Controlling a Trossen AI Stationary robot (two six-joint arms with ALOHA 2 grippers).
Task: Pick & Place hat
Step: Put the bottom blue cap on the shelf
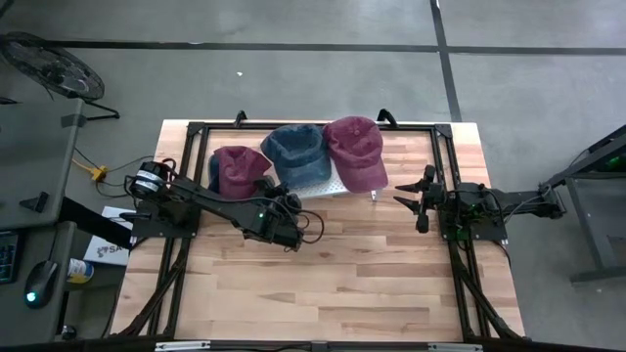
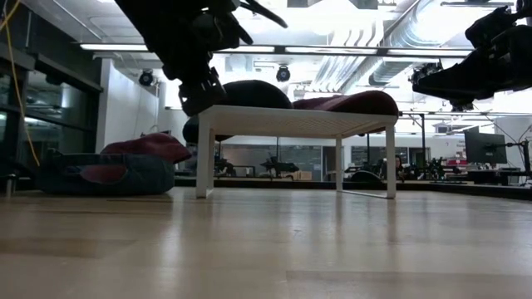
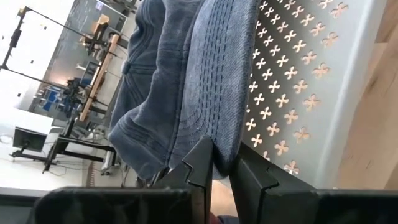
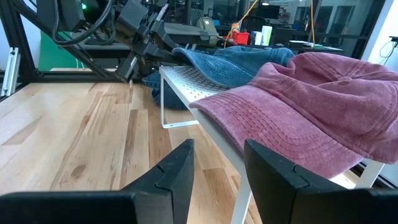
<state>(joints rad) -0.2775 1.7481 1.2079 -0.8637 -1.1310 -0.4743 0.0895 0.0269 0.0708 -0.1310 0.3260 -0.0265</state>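
A blue denim hat [image 1: 298,154] lies on a white perforated rack [image 1: 335,184] at the table's far middle. My left gripper [image 1: 286,202] is at its near-left side, shut on its brim. A maroon hat [image 1: 354,149] lies beside it on the rack, with its brim [image 4: 261,118] over the rack's edge. Another maroon hat [image 1: 238,168] sits left of the rack. My right gripper [image 1: 411,200] waits open at the table's right, level, short of the rack; nothing is between its fingers [image 4: 177,165]. My left gripper pinches the blue hat's brim at its stitched edge [image 3: 219,144] between its two fingers [image 3: 200,163]. It comes from the near left, slanting slightly down. The hat's crown [image 3: 155,74] and the rest of the brim lie on the rack [image 3: 292,93].
The rack stands on thin white legs [image 2: 202,154], with open room beneath. In the low view a denim thing [image 2: 100,174] lies on the table left of the rack, under the left maroon hat [image 2: 150,145]. A black frame [image 1: 445,156] borders the bare wooden tabletop [image 1: 333,284].
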